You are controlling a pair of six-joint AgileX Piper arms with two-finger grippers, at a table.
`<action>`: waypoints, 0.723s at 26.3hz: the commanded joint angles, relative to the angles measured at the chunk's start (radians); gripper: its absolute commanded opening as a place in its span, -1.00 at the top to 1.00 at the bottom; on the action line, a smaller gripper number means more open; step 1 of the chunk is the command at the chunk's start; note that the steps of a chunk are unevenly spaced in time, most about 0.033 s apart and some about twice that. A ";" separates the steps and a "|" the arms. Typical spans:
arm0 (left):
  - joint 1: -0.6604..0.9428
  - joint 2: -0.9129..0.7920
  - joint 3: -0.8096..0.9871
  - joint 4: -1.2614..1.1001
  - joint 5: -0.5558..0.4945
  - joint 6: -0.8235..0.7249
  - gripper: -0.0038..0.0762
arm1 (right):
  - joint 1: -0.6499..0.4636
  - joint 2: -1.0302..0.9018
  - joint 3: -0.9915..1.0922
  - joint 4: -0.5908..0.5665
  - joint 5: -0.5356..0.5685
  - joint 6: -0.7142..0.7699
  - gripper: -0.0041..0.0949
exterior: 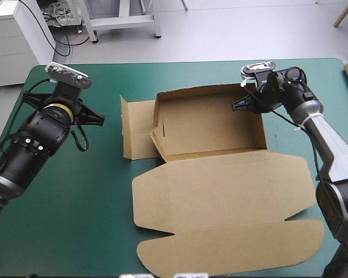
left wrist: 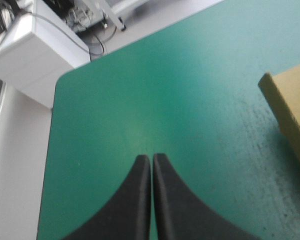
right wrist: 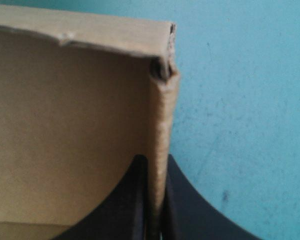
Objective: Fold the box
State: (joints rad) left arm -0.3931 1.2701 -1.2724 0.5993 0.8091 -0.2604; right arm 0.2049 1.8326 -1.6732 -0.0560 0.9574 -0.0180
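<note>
The box (exterior: 220, 179) sits at the middle of the bench (exterior: 75, 226), tray half up, lid flat. The right claw (right wrist: 155, 162) is clamped on its right wall at the far corner. The left claw (left wrist: 152, 158) is closed, empty, well apart.

Risk: a one-sided pull may drag the box, since nothing steadies its left side.

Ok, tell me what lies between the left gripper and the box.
Nothing but bare teal-green cover: the high view shows the left gripper standing clear of the box; the left wrist view agrees.
</note>
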 commanded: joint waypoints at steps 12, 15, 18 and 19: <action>0.330 -0.024 -0.023 -0.510 0.001 0.348 0.90 | 0.004 0.017 -0.199 -0.043 0.073 -0.064 -0.10; 0.349 -0.010 -0.023 -0.517 0.029 0.352 0.90 | 0.004 0.017 -0.241 -0.048 0.114 -0.064 -0.10; 0.376 0.017 -0.023 -0.520 0.051 0.352 0.90 | 0.004 -0.003 -0.265 -0.048 0.144 -0.064 -0.10; 0.388 0.024 -0.023 -0.525 0.055 0.352 0.90 | 0.004 -0.010 -0.265 -0.048 0.147 -0.064 -0.10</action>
State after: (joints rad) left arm -0.0276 1.2993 -1.2724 0.0833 0.8932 0.0927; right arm 0.2083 1.8992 -1.8962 -0.0853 1.1072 -0.0718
